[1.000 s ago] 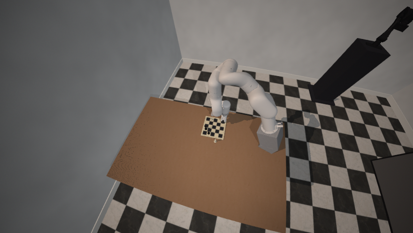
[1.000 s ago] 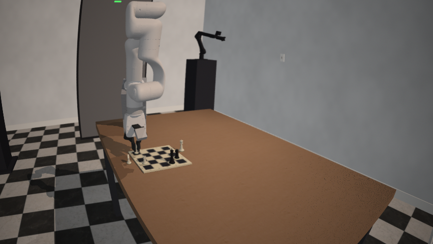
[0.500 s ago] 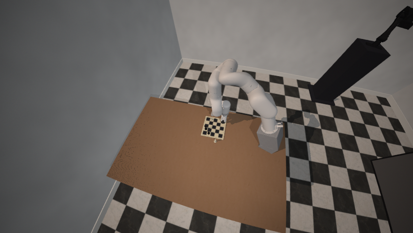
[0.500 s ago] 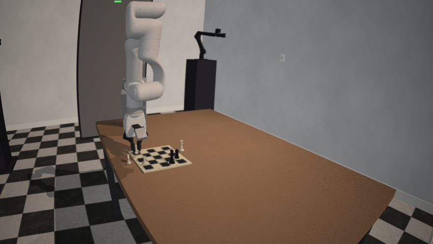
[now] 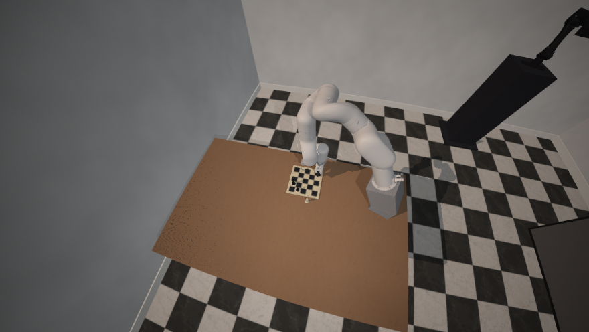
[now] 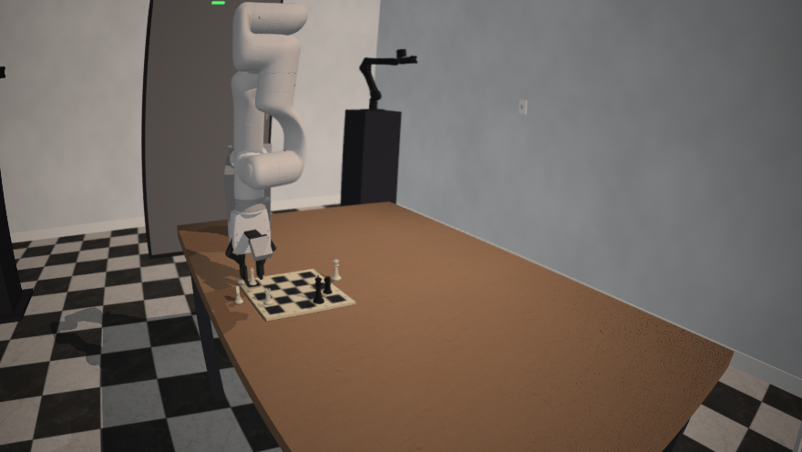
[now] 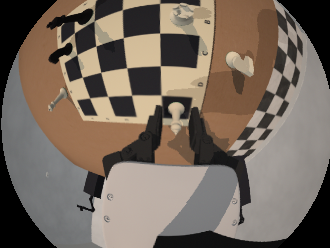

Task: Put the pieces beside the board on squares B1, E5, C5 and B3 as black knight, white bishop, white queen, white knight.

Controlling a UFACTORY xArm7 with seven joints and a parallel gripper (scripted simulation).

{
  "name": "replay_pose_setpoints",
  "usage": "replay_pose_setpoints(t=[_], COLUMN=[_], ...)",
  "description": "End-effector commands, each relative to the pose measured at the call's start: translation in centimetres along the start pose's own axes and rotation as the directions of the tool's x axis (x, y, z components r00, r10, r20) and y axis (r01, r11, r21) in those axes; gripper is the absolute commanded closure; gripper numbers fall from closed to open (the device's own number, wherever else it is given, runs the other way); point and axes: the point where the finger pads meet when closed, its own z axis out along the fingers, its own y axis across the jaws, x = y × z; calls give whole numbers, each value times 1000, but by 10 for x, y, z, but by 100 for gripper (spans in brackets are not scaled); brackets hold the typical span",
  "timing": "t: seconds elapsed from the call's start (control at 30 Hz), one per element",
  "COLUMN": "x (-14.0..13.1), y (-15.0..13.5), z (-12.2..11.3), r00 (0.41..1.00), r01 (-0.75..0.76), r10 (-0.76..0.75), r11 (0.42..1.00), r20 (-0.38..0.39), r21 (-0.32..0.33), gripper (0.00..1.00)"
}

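Observation:
The small chessboard [image 6: 297,292] lies near the table's edge close to the arm. My gripper [image 7: 176,114] hangs over a corner square, with its fingers apart on either side of a slim white piece, seemingly the bishop [image 7: 174,112]. This piece stands upright on that square and also shows in the exterior view [image 6: 251,276]. The fingers do not touch it. Another white piece [image 7: 180,14] stands on the board. Two black pieces [image 6: 318,289] [image 6: 327,283] stand at the board's far side. A tall white piece, like a queen [image 6: 335,269], and a small white piece [image 6: 238,294] stand on the table beside the board.
The brown table [image 6: 448,314] stretches far beyond the board. The arm's base [image 5: 385,197] stands at the table's edge beside the board. A black pedestal with another arm [image 6: 370,157] stands off the table.

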Motion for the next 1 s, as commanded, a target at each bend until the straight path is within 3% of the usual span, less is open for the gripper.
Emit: replay_pose_setpoints(t=[0.0, 0.37, 0.7, 0.97], x=[1, 1, 1, 1], y=[0, 0, 0, 0], z=[-1, -22, -77, -85], r00=[1000, 1000, 1000, 1000], r01=[0, 0, 0, 0], r10=[0, 0, 0, 0], r11=[1000, 1000, 1000, 1000], r20=[-1, -1, -2, -3], r21=[0, 0, 0, 0], gripper=[63, 63, 63, 63])
